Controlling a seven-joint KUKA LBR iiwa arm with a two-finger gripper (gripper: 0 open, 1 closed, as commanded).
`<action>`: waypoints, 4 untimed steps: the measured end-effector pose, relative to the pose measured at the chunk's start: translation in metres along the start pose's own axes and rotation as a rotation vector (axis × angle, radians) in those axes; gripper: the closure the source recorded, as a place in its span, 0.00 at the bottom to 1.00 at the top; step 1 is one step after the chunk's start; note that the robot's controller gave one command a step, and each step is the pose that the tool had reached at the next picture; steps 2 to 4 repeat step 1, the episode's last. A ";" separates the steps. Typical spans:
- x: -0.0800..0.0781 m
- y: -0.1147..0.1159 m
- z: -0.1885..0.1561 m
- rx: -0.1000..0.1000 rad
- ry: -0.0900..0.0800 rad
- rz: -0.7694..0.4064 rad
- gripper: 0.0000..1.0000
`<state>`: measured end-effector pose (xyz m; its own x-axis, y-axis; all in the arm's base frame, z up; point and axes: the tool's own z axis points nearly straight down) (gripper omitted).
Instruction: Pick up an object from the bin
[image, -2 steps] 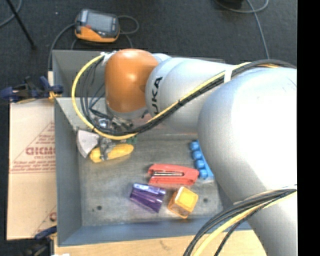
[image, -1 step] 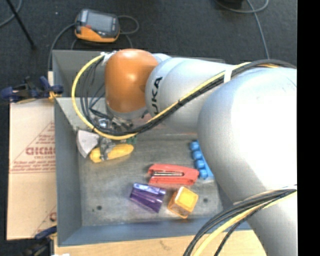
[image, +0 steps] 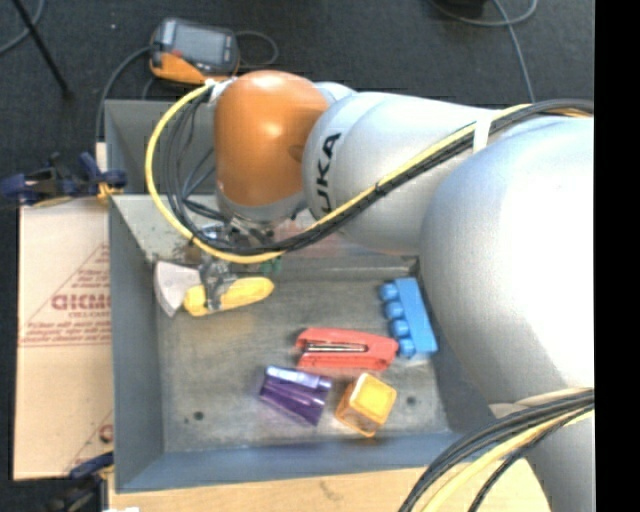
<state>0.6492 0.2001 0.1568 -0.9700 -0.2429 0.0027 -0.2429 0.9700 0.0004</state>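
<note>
Currently I see the arm (image: 420, 170) coming in from the right of the frame and bending down into the upper left of the grey bin (image: 135, 360). Its orange wrist cover (image: 258, 135) hides most of the tool from me. The gripper (image: 213, 282) appears as a dark bit just below that cover, and I cannot tell whether it is spread or closed. It sits over the left end of a long yellow banana-shaped thing (image: 240, 292), which lies flat on the bin floor in the upper left part, near the back wall. The dark tip overlaps that yellow piece, though I cannot tell if it touches it. Just left of the yellow thing lies a pale whitish crumpled piece (image: 170, 285). Well apart, toward the lower middle of the frame, lie a red stapler-like bar (image: 345, 350), a purple cup (image: 293, 393) on its side and, just beside the cup, a yellow-orange cube (image: 365, 402). A blue studded block (image: 408, 318) lies further right, next to the red bar's end.
</note>
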 end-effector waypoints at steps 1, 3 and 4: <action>0.004 0.002 -0.078 -0.002 -0.005 0.026 1.00; 0.004 0.002 -0.078 -0.002 -0.005 0.026 1.00; 0.004 0.002 -0.078 -0.002 -0.005 0.026 1.00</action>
